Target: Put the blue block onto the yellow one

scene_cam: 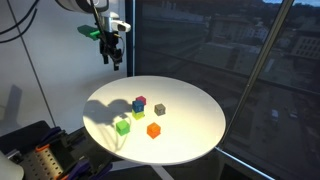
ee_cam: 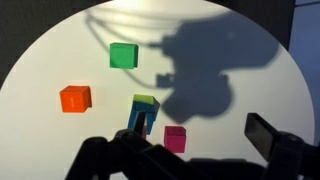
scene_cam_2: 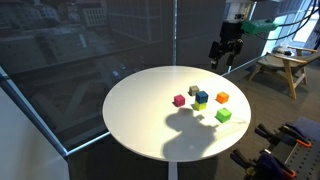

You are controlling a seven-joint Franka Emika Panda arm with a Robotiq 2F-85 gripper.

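The blue block sits on top of the yellow one near the middle of the round white table. The stack also shows in an exterior view, blue block over yellow one, and in the wrist view, blue block and yellow one. My gripper hangs high above the table's far edge, well clear of the blocks, and shows in both exterior views. In the wrist view its fingers are wide apart, open and empty.
A magenta cube lies close beside the stack. A grey cube, an orange cube and a lime-green cube lie around it. Windows stand behind the table, and a wooden armchair stands nearby.
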